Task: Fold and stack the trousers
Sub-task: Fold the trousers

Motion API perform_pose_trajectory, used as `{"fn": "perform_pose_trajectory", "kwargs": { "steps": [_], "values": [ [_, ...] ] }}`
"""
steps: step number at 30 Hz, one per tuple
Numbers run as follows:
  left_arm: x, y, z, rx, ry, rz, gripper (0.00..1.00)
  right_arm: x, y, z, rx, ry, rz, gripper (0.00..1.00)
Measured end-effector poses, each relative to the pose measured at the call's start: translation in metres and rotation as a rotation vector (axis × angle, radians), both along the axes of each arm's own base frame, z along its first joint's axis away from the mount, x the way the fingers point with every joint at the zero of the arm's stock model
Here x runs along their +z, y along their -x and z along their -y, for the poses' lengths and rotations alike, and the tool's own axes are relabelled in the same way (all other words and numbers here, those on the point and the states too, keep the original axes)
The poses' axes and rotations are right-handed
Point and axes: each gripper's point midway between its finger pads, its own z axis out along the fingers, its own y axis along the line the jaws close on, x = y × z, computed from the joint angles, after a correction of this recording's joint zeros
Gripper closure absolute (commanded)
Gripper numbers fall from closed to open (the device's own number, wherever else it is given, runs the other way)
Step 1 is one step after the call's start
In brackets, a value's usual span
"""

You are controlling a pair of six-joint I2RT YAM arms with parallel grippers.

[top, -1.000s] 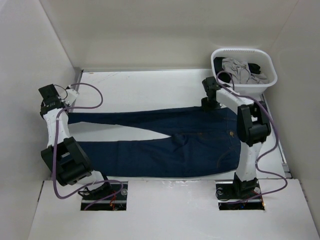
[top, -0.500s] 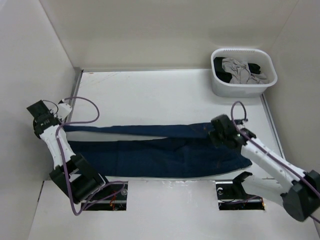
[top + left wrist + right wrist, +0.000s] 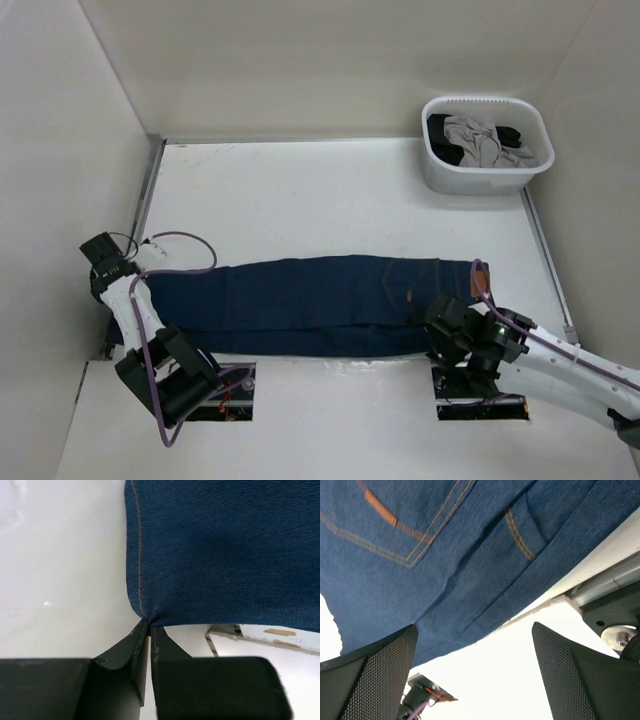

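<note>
The dark blue trousers (image 3: 300, 305) lie folded lengthwise near the table's front edge, with the waist at the right and a tan patch (image 3: 408, 297) facing up. My left gripper (image 3: 112, 285) is at the leg ends on the left. In the left wrist view this gripper (image 3: 148, 624) is shut on the corner of the trousers' hem (image 3: 210, 555). My right gripper (image 3: 441, 326) sits low at the waist end. Seen from its wrist, the right gripper (image 3: 475, 652) is open, with the trousers' long front edge just beyond its fingers and nothing held.
A white basket (image 3: 437, 178) stands at the back right and holds a light grey garment (image 3: 475, 138) and a black garment (image 3: 512, 135). White walls close in the table on the left, back and right. The arm bases sit in cut-outs (image 3: 478, 385) at the near edge.
Both arms pulled the far half of the trousers toward the near edge, which folded them lengthwise. The right gripper then opened and let go of the waist. The left gripper stays shut.
</note>
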Motion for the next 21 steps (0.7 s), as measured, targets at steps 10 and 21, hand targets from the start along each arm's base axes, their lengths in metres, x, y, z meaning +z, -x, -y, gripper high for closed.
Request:
{"fn": "perform_pose_trajectory", "kwargs": {
  "steps": [10, 21],
  "values": [
    [-0.016, 0.006, 0.008, -0.02, 0.007, -0.053, 0.85, -0.027, -0.035, 0.024, -0.241, 0.181, -0.121, 0.0],
    [-0.015, 0.064, 0.009, 0.023, -0.022, -0.383, 0.5, 0.072, -0.126, -0.012, 0.093, 0.374, 0.21, 0.0]
  ]
}}
